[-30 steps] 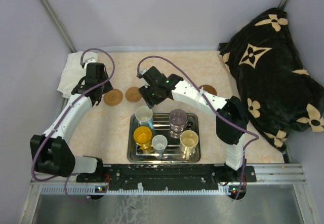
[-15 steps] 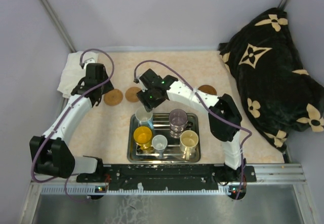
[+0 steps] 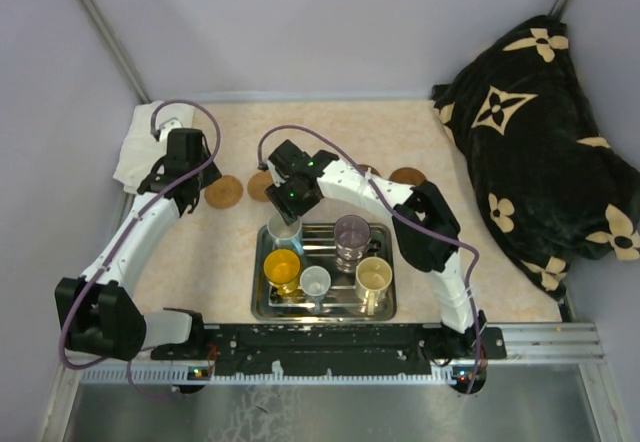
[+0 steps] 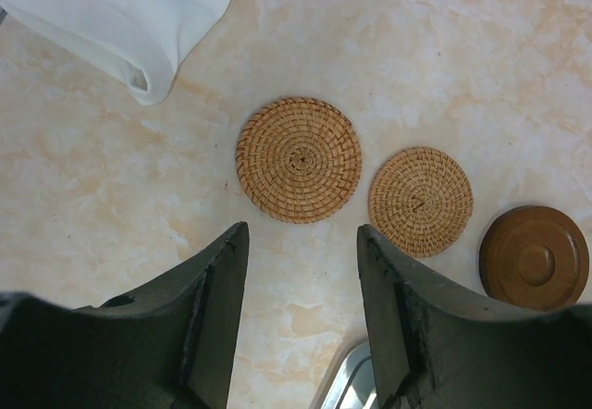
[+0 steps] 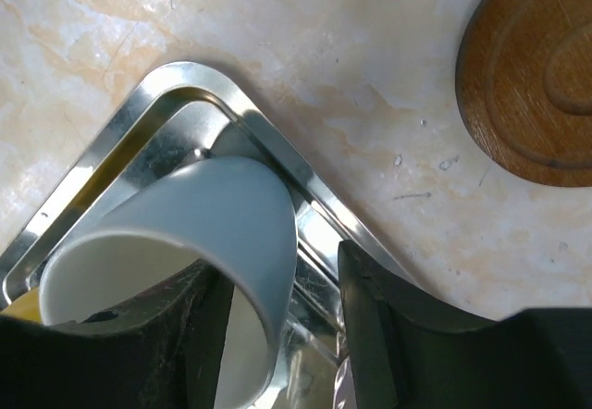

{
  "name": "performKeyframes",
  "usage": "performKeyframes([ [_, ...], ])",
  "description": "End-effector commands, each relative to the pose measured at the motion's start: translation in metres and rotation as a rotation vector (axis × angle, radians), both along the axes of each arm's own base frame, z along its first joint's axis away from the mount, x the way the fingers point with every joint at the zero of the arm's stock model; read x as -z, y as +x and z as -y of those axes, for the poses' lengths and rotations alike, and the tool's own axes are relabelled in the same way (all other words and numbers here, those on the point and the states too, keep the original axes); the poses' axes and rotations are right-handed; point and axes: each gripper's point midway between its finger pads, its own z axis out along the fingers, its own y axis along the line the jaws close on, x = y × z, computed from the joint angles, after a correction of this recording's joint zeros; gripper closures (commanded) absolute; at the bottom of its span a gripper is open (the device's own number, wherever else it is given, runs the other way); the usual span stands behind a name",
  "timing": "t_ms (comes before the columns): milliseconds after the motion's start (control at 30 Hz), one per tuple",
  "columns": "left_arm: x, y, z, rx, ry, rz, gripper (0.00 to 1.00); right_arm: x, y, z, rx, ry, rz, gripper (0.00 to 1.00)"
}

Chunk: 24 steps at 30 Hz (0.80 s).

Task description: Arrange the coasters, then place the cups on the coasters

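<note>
Coasters (image 3: 224, 191): lay in a row, mid-frame, above steel tray (image 3: 325, 316). Cups (image 3: 373, 277): all five stood in the tray, none placed. Left gripper (image 4: 302, 233): open, empty. Right gripper (image 5: 282, 270): open, straddling light blue cup (image 5: 213, 215) wall.

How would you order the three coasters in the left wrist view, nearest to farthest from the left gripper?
1. Big woven coaster, just ahead of the left gripper.
2. Small woven coaster, further right in view.
3. Wooden coaster, at the far right edge.
</note>
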Motion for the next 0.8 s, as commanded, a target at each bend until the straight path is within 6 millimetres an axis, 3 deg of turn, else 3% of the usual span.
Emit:
performKeyframes([
  [0,-0.005,-0.001,-0.002,-0.018,-0.001,0.019,0.43,-0.005,0.005,-0.016,-0.043,0.021,0.014,0.54],
  [167,-0.005,-0.001,-0.004,-0.023,0.004,0.019,0.43,0.003,0.003,-0.014,-0.043,0.002,-0.002,0.67],
  [300,-0.005,0.0,-0.004,-0.024,0.008,0.018,0.43,0.007,0.001,-0.012,-0.043,-0.005,-0.016,1.0],
  [400,-0.005,0.002,-0.004,-0.021,0.008,0.019,0.43,0.005,0.001,-0.013,-0.05,0.002,-0.011,1.0],
  [500,-0.003,0.003,-0.004,-0.017,0.011,0.015,0.43,-0.015,0.011,-0.016,-0.023,0.046,0.066,1.0],
  [767,-0.003,0.005,-0.004,-0.011,0.011,0.017,0.44,-0.088,0.076,-0.024,0.142,0.055,0.342,1.0],
])
